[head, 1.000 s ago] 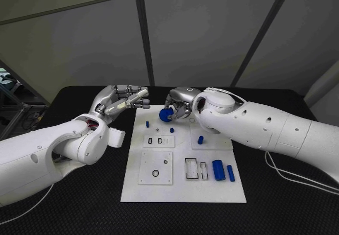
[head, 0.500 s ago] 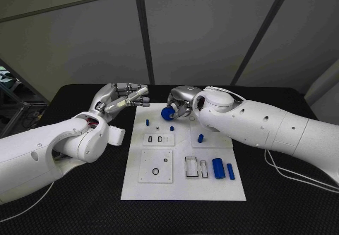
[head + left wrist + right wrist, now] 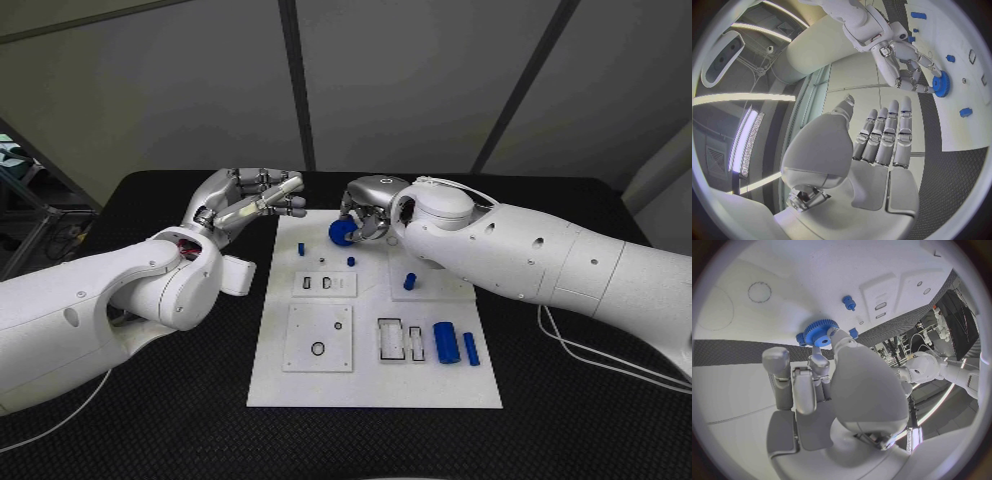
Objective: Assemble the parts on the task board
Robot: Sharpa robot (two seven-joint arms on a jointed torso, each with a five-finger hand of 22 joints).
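The white task board (image 3: pixel 375 385) lies in the middle of the black table. My right hand (image 3: pixel 369 207) hovers over the board's far end and pinches a blue gear (image 3: pixel 340 234) in its fingertips, just above the board. The gear (image 3: pixel 820 333) shows at the tips of the right hand (image 3: pixel 814 390), and again as the gear (image 3: pixel 941 84) under that hand (image 3: pixel 901 55). My left hand (image 3: pixel 254 203) is raised beside the board's far left corner, fingers stretched out and holding nothing (image 3: pixel 879 145). Small blue pegs (image 3: pixel 302 249), (image 3: pixel 351 263), (image 3: pixel 410 283) stand on the board.
A thick blue cylinder (image 3: pixel 444 343) and a thin blue rod (image 3: pixel 472 350) lie at the board's right side, next to rectangular slots (image 3: pixel 391 341). A square plate with ring holes (image 3: pixel 317 341) sits on the left half. Black table surface (image 3: pixel 159 420) surrounds the board.
Almost nothing differs: my right arm has settled slightly, the gear stays held over the board's far end, and the left hand keeps its place.
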